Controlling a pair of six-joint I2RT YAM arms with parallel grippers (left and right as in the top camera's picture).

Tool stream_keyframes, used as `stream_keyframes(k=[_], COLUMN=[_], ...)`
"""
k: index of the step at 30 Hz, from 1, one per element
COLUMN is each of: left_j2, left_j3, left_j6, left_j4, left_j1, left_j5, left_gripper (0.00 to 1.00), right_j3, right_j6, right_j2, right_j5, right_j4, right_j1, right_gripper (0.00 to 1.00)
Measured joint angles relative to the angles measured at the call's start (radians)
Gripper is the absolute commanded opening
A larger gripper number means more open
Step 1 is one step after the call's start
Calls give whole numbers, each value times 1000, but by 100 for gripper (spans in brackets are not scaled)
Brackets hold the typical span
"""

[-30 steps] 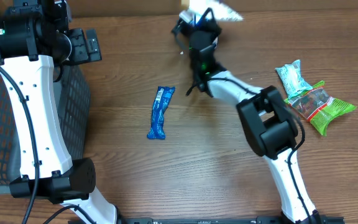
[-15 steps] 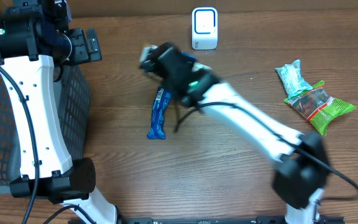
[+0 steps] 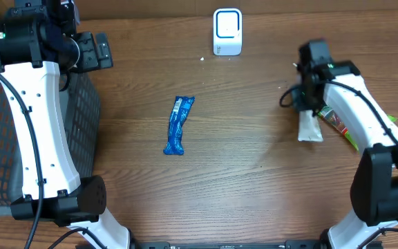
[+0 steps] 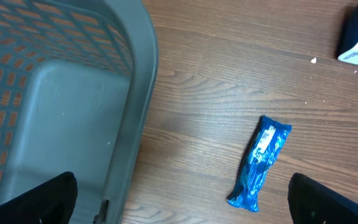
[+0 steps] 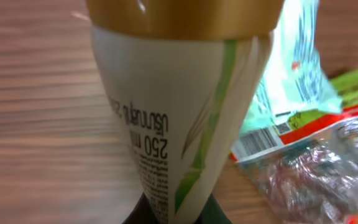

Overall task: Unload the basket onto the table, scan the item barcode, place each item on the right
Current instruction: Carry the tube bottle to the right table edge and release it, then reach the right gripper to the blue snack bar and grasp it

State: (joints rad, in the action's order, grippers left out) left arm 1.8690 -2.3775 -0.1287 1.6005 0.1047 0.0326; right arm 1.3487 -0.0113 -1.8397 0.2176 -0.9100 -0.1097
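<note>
The wooden table (image 3: 254,180) is carrying every item under inspection. A grey mesh basket (image 3: 81,111) is sitting at its left edge, and the left arm (image 3: 36,117) is reaching over the basket's rim. The left gripper (image 4: 182,186) is hanging there with its jaws spread wide and nothing between them. On the opposite side the right arm (image 3: 354,104) is bending in over the right part of the table. The right gripper (image 5: 173,216) is holding its jaws clamped on the middle of a cream tube (image 3: 309,129). The tube is showing a gold cap, a green stripe and printed text in the right wrist view. Overhead it is pointing away from the gripper toward the front edge of the table; whether it is touching the wood cannot be determined. The tube is positioned well apart from the white scanner (image 3: 227,31) — the scanner is standing upright at the back edge, to the left of the tube. Just beside the tube, partly under the arm, a clear snack bag with green and red print (image 5: 316,162) is lying against a teal packet (image 5: 297,81), the bag's barcode facing up. A blue wrapped bar (image 3: 178,124) is lying flat near the table's middle — apart from both grippers and between the basket and the tube.
</note>
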Motion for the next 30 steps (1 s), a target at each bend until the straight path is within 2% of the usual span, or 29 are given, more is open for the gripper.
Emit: stream_keyframes(k=[1,2,3,4,9,11,15,18,20,23,26,28,30], left_j2=[0,0,0,0,0,0,0,0,0,0,0,0,-1], left_j3=[0,0,0,0,0,0,0,0,0,0,0,0,0], left_j6=[0,0,0,0,0,0,0,0,0,0,0,0,0], left_j4=[0,2,1,0,1,1,0,1,0,1,0,1,1], left_j1=[0,0,0,0,0,0,0,0,0,0,0,0,0], left_j5=[0,0,0,0,0,0,0,0,0,0,0,0,0], left_gripper=[100,100,100,100,100,100,100,100,100,100,100,100,99], right_j3=[-39,-59,-86,-111,-130,-104,103,281,332,316,240,168,131], right_j6=[1,0,1,-3,8,24,82,165,206,243,369,513,589], right_j2=[-2,-2,-1,-2,-2,-2,6,21,52,50,29,-28,-76], right_j5=[11,21,30,38,66,40,-108,-344,-565,-685,-711,-703,-700], right_j4=[26,48,87,124,154,103,-43,-82,-34,43,179,242,273], right_j1=[22,33,45,54,85,83,75,55,11,-84,-190,-304,-360], right_gripper=[4,20,55,100,100,100,100,100,100,97,96,96,96])
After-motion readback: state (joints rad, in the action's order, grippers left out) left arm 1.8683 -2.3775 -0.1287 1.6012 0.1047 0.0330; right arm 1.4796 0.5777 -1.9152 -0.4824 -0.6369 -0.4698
